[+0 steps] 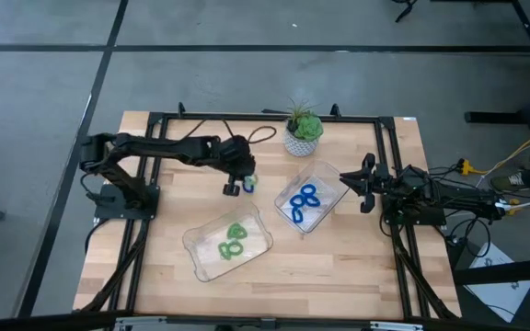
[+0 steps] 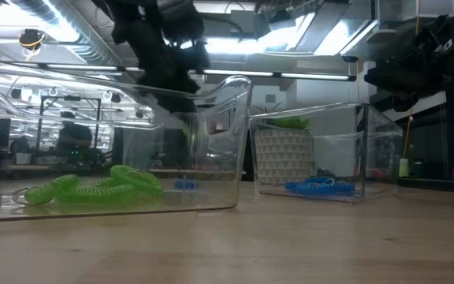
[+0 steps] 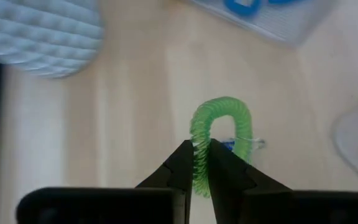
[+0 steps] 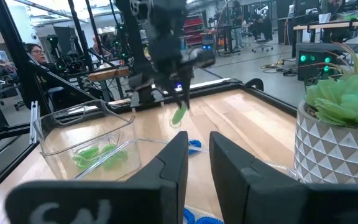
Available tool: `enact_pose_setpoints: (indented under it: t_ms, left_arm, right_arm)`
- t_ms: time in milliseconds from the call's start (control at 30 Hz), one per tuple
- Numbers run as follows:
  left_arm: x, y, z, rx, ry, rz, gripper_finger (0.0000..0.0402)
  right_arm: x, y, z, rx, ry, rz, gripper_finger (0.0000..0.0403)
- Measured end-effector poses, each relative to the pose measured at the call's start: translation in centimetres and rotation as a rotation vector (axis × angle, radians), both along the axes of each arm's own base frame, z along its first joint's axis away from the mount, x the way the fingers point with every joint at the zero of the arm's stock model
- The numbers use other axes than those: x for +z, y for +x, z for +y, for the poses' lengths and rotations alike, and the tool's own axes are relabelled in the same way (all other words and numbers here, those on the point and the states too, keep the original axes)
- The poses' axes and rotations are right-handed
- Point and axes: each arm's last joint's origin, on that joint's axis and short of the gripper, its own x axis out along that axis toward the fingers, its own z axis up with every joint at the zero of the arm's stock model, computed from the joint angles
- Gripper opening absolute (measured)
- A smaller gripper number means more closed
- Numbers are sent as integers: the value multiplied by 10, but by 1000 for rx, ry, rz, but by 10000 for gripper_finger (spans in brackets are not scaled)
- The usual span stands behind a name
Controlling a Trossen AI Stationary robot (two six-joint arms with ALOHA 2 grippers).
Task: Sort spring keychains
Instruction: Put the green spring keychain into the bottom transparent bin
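Wooden table (image 1: 339, 267): your left gripper (image 3: 201, 163) pinched a green spring keychain (image 3: 219, 134); right gripper (image 4: 197, 149) waited narrowly parted. Carrying it high over the green tray's (image 1: 260, 241) wall would have helped.

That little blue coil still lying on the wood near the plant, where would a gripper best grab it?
Probably from above, pinching across one side of the blue keychain, as the left gripper now pinches the green keychain. It lies low on the table, so a side approach offers little to grip.
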Motion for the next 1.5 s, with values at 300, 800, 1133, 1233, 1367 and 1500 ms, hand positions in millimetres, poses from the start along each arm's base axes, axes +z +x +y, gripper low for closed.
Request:
enact_pose_setpoints:
  t_ms: [300,800,1133,1233,1367,1500]
  left_arm:
    - [40,-18,-1,157,63,-141,29]
    - [91,-37,-3,331,78,-451,30]
    - [97,-37,-4,343,-5,-522,28]
    - [98,-35,-8,299,-47,-539,29]
    - [100,-33,-15,198,-98,-563,27]
    - [101,-31,-23,122,-186,-566,28]
  right_arm:
    - [0,0,0,0,0,0,67]
    - [0,0,0,0,0,0,67]
    - [0,0,0,0,0,0,67]
    - [0,0,0,0,0,0,67]
    - [0,0,0,0,0,0,67]
    - [0,0,0,0,0,0,67]
